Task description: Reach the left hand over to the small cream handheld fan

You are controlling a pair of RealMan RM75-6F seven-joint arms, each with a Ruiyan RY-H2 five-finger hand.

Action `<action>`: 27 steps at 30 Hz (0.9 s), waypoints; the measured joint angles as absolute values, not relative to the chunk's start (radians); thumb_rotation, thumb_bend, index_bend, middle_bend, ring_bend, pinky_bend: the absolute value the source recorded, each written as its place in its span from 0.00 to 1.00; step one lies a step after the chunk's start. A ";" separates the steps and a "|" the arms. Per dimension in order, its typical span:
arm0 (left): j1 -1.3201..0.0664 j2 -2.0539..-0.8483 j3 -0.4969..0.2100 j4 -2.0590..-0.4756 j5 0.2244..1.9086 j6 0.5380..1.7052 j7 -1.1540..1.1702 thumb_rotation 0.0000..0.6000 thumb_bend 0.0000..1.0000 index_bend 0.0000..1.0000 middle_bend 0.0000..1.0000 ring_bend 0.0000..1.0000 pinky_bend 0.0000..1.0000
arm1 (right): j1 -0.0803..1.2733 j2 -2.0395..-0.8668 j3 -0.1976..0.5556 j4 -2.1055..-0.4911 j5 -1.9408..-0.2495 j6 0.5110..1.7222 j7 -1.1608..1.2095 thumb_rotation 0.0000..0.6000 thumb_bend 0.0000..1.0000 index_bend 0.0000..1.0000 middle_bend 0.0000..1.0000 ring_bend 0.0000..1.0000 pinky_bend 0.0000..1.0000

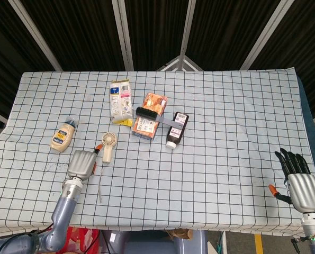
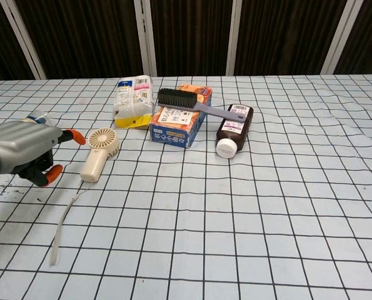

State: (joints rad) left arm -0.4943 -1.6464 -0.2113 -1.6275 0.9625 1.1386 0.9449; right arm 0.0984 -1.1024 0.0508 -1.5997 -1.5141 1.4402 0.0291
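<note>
The small cream handheld fan (image 1: pixel 108 145) lies flat on the checked cloth, round head away from me, handle toward me; the chest view has the fan (image 2: pixel 99 153) at left of centre. My left hand (image 1: pixel 82 163) hovers just left of the fan's handle, a short gap away, holding nothing. In the chest view the left hand (image 2: pixel 22 152) shows its grey back, with orange fingertips (image 2: pixel 78 136) spread toward the fan. My right hand (image 1: pixel 297 182) rests at the table's near right corner, fingers extended and empty.
A mayonnaise bottle (image 1: pixel 63 137) lies left of the fan. A white strap (image 1: pixel 100 185) trails from the fan toward me. Behind it are a snack bag (image 1: pixel 120 100), an orange box (image 1: pixel 152 100) with a brush (image 2: pixel 186 103) across it, and a dark bottle (image 1: pixel 177 129).
</note>
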 measured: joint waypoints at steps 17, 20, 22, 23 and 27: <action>-0.539 -1.695 -0.182 -1.595 0.949 1.167 0.923 1.00 0.73 0.18 0.95 0.69 0.71 | 0.099 -1.102 0.050 -1.600 -1.514 1.441 0.028 1.00 0.28 0.04 0.00 0.00 0.00; -0.542 -1.697 -0.171 -1.592 0.949 1.172 0.923 1.00 0.73 0.19 0.95 0.69 0.71 | 0.099 -1.102 0.050 -1.600 -1.514 1.441 0.027 1.00 0.28 0.04 0.00 0.00 0.00; -0.544 -1.697 -0.167 -1.590 0.949 1.176 0.922 1.00 0.73 0.19 0.95 0.69 0.71 | 0.099 -1.103 0.050 -1.600 -1.514 1.441 0.027 1.00 0.28 0.04 0.00 0.00 0.00; -0.545 -1.697 -0.165 -1.589 0.948 1.178 0.920 1.00 0.73 0.19 0.95 0.69 0.71 | 0.099 -1.103 0.050 -1.600 -1.513 1.441 0.027 1.00 0.28 0.04 0.00 0.00 0.00; -0.550 -1.698 -0.159 -1.579 0.943 1.179 0.919 1.00 0.73 0.18 0.95 0.69 0.71 | 0.099 -1.103 0.050 -1.600 -1.514 1.441 0.027 1.00 0.28 0.04 0.00 0.00 0.00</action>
